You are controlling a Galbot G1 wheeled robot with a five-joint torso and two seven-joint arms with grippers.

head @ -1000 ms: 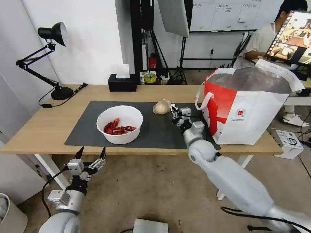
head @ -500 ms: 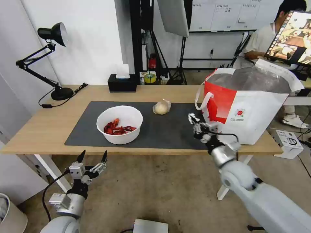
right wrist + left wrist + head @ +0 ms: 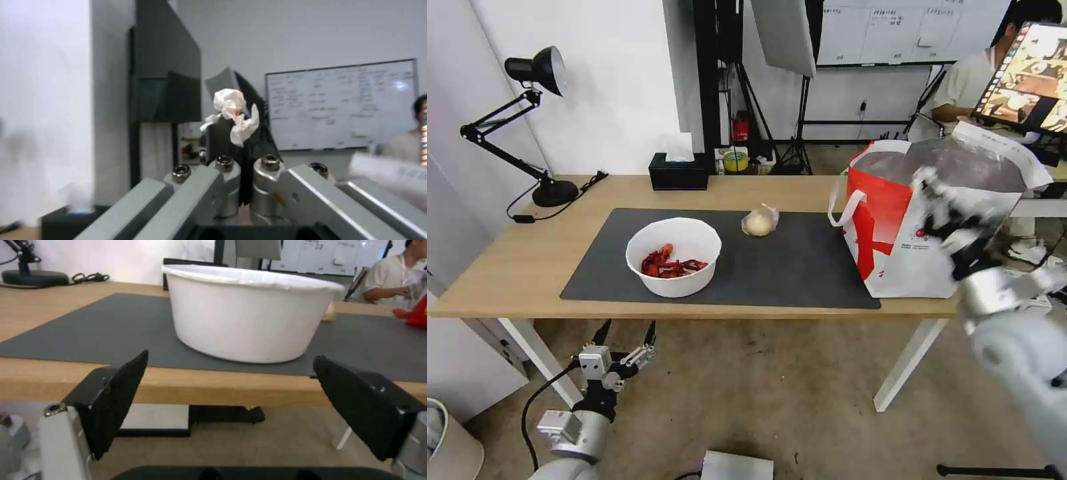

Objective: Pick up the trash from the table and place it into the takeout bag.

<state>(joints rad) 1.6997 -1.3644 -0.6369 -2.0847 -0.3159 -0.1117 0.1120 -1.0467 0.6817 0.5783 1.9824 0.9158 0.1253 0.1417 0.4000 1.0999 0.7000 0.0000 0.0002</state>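
One crumpled tissue (image 3: 233, 115) pinched in my closed right gripper (image 3: 944, 213) could snag the takeout bag (image 3: 934, 220) rim; left gripper (image 3: 627, 337) idles open.

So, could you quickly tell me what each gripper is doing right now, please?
Left gripper: open, empty, low in front of the table edge.
Right gripper: shut on the crumpled white tissue, raised by the takeout bag.

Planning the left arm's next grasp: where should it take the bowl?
Probably the rim of the bowl, from above on its near side. It stands upright and open, its wall looks wide for the open left gripper below the table edge, and the shells sit low inside.
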